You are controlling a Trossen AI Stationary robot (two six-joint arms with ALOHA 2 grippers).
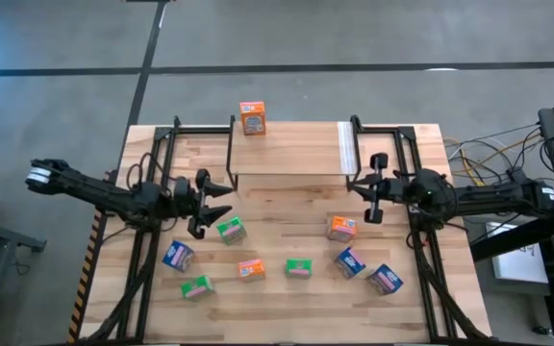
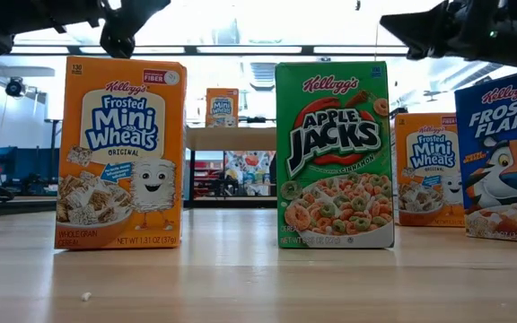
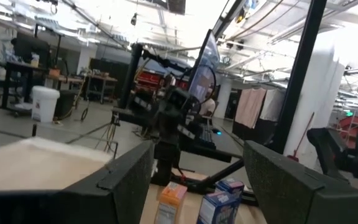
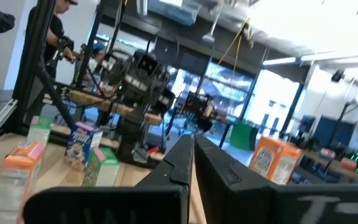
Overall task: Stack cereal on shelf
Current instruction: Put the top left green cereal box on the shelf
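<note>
Just ahead of your left gripper [image 1: 221, 200], a green cereal box [image 1: 231, 231] stands on the table [image 1: 287, 207], close beside the spread fingertips but apart from them; those jaws stand wide and carry nothing. Behind and below that gripper sit a blue box [image 1: 178, 256] and a second green box [image 1: 196, 286], both well clear of it. Your right gripper [image 1: 372, 188] hangs over the table's other side with its fingers pressed together and nothing between them (its wrist view shows the two dark fingers [image 4: 185, 163] meeting edge to edge). Near that pincer, an orange box [image 1: 341, 228] lies just beside its lower fingertip, with two blue boxes [image 1: 350, 261] [image 1: 385, 279] farther off toward the table's near edge. Between the two arms, an orange box [image 1: 251, 270] and a green one [image 1: 300, 269] stand side by side. On the shelf [image 1: 287, 149], well beyond both grippers, one orange box [image 1: 252, 118] stands alone at the far edge.
</note>
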